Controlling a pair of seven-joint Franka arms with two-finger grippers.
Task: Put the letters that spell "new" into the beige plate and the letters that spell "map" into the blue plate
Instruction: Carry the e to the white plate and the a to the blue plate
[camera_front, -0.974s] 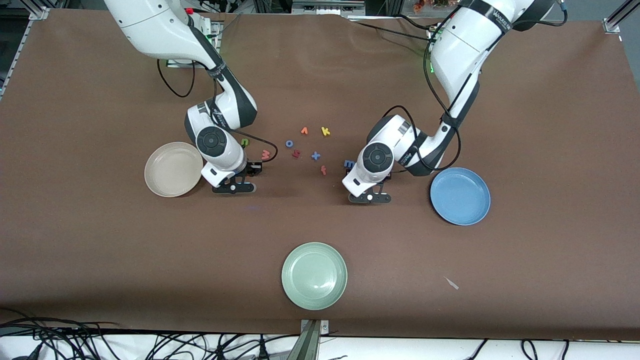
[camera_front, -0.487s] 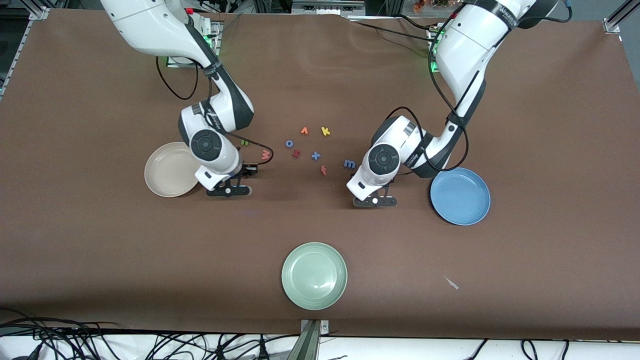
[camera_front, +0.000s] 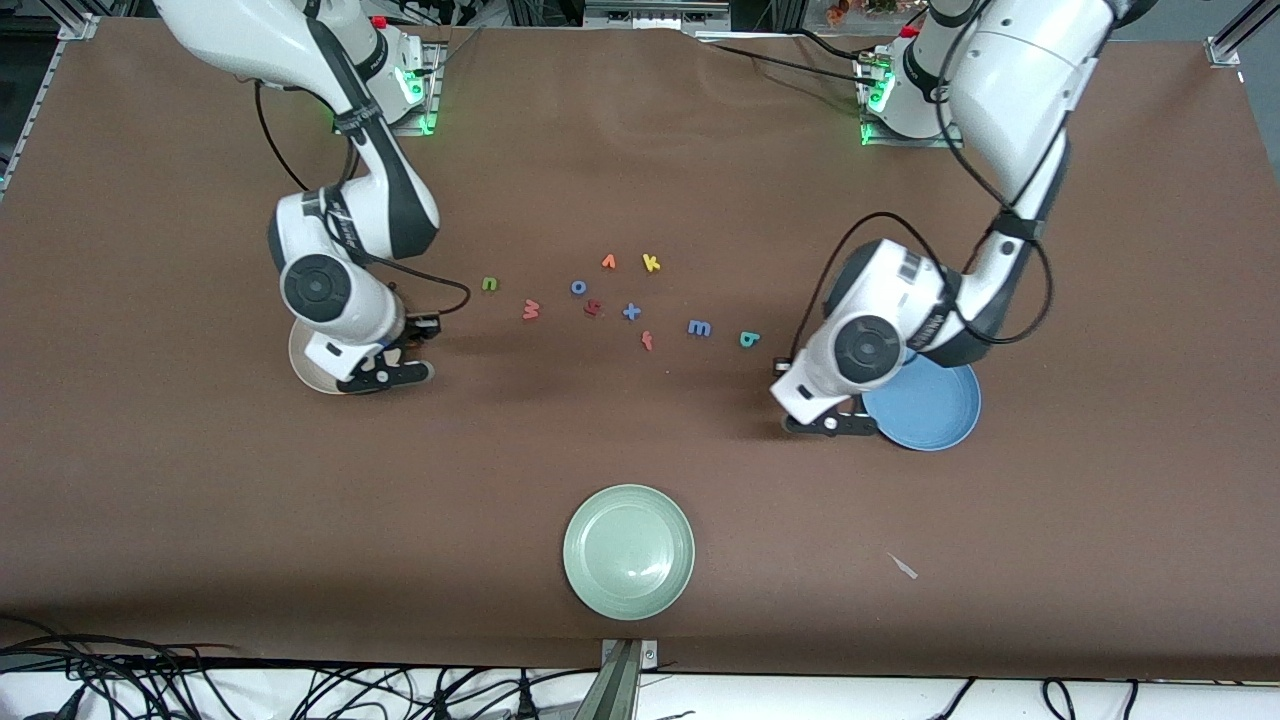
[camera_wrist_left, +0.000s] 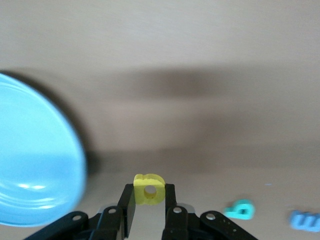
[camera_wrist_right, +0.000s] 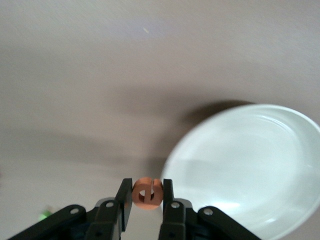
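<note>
We see the left hand (camera_wrist_left: 149, 206) clamped on the yellow "a" (camera_wrist_left: 149, 189) beside the blue plate's (camera_front: 935, 410) rim; the right hand (camera_wrist_right: 147, 200) pinches the orange "e" (camera_wrist_right: 147, 193) at what seems the beige plate's (camera_wrist_right: 250, 165) edge; "n" (camera_front: 489, 284), "w" (camera_front: 531, 310), "m" (camera_front: 699, 328), "p" (camera_front: 749, 339) lie on the worktop (camera_front: 640, 450).

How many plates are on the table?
3. The beige plate lies under the right gripper, the blue plate beside the left gripper, and the green plate nearest the front camera.
</note>
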